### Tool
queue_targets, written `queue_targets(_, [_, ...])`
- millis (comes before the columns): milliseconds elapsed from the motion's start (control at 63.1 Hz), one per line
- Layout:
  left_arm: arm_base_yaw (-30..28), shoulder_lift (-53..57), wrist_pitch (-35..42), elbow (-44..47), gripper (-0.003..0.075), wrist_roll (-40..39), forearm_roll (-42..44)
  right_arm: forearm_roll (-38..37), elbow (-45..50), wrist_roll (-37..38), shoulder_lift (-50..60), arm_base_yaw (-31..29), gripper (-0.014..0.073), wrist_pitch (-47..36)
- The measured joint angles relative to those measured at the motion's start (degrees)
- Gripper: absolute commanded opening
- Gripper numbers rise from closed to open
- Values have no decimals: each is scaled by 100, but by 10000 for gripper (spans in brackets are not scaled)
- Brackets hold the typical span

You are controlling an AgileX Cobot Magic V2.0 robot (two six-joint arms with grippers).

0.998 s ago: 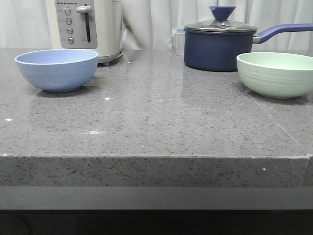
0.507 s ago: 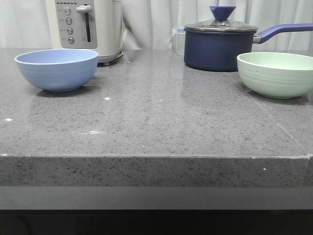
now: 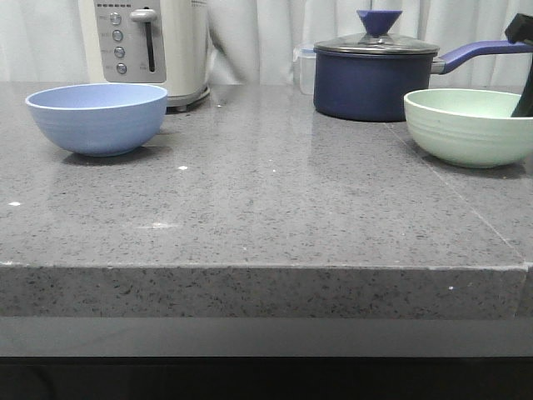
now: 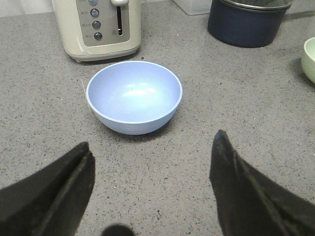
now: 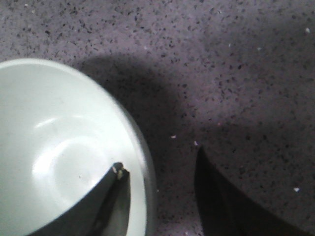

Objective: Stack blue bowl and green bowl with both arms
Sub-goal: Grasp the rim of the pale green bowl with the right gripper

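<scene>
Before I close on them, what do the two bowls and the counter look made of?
Blue bowl: matte, likely plastic or a fibre composite, with only a soft sheen. Green bowl: the same dull finish, faint ridges under the rim. Counter: speckled grey stone, polished, showing reflections.

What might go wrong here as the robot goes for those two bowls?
The right end effector straddles the green bowl's rim, open; a thin-rim pinch could slip or tip the bowl. The saucepan stands close behind it, so a lift might knock it. The left end effector, open, is short of the blue bowl, near the toaster.
</scene>
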State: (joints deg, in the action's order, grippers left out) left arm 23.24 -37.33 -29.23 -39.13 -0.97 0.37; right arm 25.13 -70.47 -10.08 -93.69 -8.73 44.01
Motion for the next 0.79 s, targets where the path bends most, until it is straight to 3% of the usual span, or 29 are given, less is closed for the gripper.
queue_targets(396, [0,0,0,0,491,0,0,35,-13,-26,-26,0,-58,-61])
queue_targets(586, [0,0,-5,0,491,0,0,24,-210,-281,30,26,-62,191])
queue_targets(792, [0,0,-5,0,491,0,0,-262,-743,-315,106,748,-54,468])
